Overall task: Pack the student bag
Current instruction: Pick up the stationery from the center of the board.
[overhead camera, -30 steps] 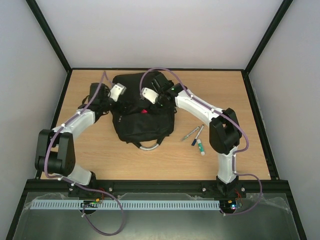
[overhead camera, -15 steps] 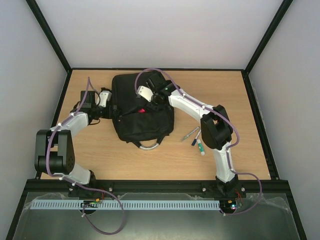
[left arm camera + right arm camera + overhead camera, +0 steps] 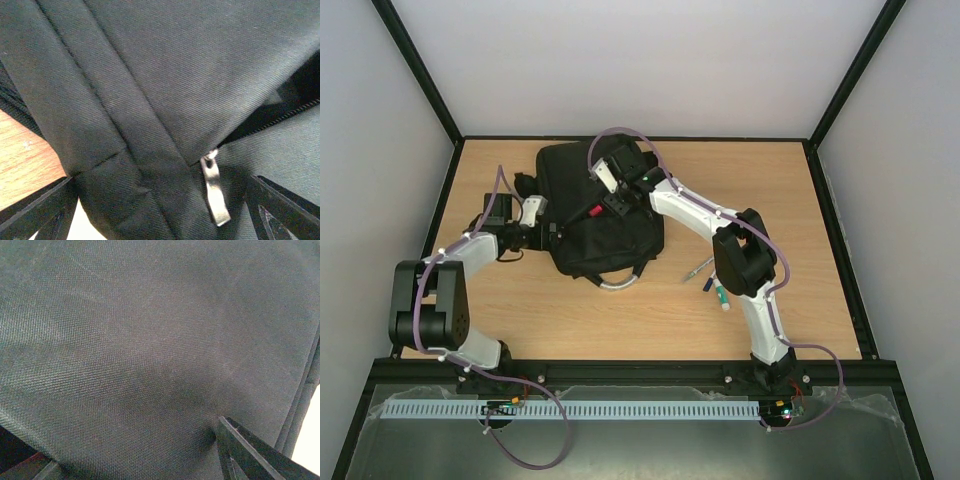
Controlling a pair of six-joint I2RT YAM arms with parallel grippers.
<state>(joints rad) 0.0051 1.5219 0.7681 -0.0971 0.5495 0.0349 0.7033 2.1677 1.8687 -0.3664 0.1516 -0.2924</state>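
Student bag [image 3: 605, 225] lies flat on the wooden surface [image 3: 820, 200], left of centre, with its grey looped handle [image 3: 620, 284] towards the near edge. Our left jaws stand wide apart at the bag's left side, with black fabric and a silver zip pull [image 3: 215, 192] between the fingers [image 3: 40, 212]; we see nothing pinched. Our right jaws sit over the bag's top. That wrist view is nearly all fabric, with one finger [image 3: 250, 450] clear, so we cannot tell whether they grip. Pens [image 3: 705, 268] beside the bag are partly hidden by the right arm [image 3: 745, 260].
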